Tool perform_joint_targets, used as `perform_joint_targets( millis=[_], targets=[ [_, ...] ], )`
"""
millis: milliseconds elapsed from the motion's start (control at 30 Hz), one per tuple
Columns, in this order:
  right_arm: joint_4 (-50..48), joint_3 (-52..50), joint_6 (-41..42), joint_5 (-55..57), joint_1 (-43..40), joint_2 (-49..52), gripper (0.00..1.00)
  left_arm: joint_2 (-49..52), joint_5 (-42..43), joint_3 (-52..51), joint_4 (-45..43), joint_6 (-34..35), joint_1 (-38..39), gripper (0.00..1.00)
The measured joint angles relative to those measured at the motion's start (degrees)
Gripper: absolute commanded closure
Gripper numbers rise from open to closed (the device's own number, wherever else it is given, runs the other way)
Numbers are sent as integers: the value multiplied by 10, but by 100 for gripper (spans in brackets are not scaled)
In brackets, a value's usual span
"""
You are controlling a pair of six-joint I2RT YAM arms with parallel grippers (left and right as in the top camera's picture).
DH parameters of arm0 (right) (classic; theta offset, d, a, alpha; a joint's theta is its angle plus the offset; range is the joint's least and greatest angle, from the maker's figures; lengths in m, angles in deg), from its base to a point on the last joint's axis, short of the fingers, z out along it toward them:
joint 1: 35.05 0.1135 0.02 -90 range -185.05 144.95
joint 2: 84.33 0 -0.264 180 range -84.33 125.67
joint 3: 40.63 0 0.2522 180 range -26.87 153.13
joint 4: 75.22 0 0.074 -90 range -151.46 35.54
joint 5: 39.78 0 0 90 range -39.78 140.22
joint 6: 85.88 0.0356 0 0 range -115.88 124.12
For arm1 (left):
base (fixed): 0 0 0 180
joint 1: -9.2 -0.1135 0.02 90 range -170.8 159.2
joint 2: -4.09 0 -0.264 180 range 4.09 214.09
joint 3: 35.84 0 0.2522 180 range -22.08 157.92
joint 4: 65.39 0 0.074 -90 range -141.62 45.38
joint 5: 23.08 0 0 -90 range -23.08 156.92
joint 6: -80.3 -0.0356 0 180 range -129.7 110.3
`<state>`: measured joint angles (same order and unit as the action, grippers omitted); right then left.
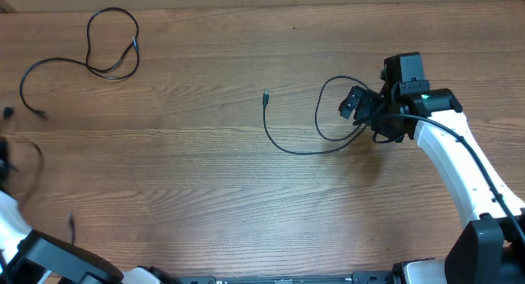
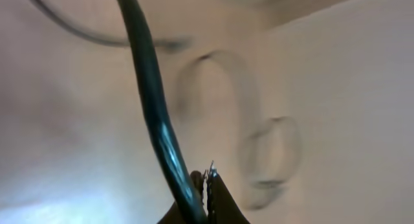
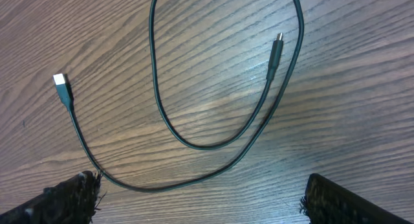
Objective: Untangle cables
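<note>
**A:** Jaw status?

**B:** Right gripper [image 3: 200, 188]: jaws spread wide, nothing in them. It sits low over the right cable [image 3: 194, 145], which lies flat on the surface [image 1: 205, 202] in one loose loop. The silver plug [image 3: 60, 79] is out to one side and the dark plug [image 3: 275, 56] is inside the outer curve.

**A:** Left?

**B:** Left gripper [image 2: 206, 188]: jaws closed on the held cable [image 2: 155, 114]. It runs from the fingertips up out of the wrist view. The background is blurred.

**A:** Others?

**B:** The top-left cable [image 1: 135, 48] is a loose loop with a tail, well apart from the right gripper. The left-edge cable [image 1: 39, 161] arcs near the left arm. Can't tell if that's the held one.
</note>
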<state>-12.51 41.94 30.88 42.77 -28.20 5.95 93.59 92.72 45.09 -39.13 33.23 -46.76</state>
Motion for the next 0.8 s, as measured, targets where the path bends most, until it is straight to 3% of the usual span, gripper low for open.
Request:
perform_joint_targets(
  millis=[133, 300, 600, 800],
  targets=[
    [0, 0, 0, 0, 0, 0, 0, 0, 61, 138, 45, -5, 0, 96],
    [0, 0, 0, 0, 0, 0, 0, -1, 94, 257, 130, -60, 0, 96],
    [0, 0, 0, 0, 0, 0, 0, 1, 54, 278, 297, -169, 0, 96],
    [0, 0, 0, 0, 0, 0, 0, 8, 82, 278, 279, -236, 0, 96]
  ],
)
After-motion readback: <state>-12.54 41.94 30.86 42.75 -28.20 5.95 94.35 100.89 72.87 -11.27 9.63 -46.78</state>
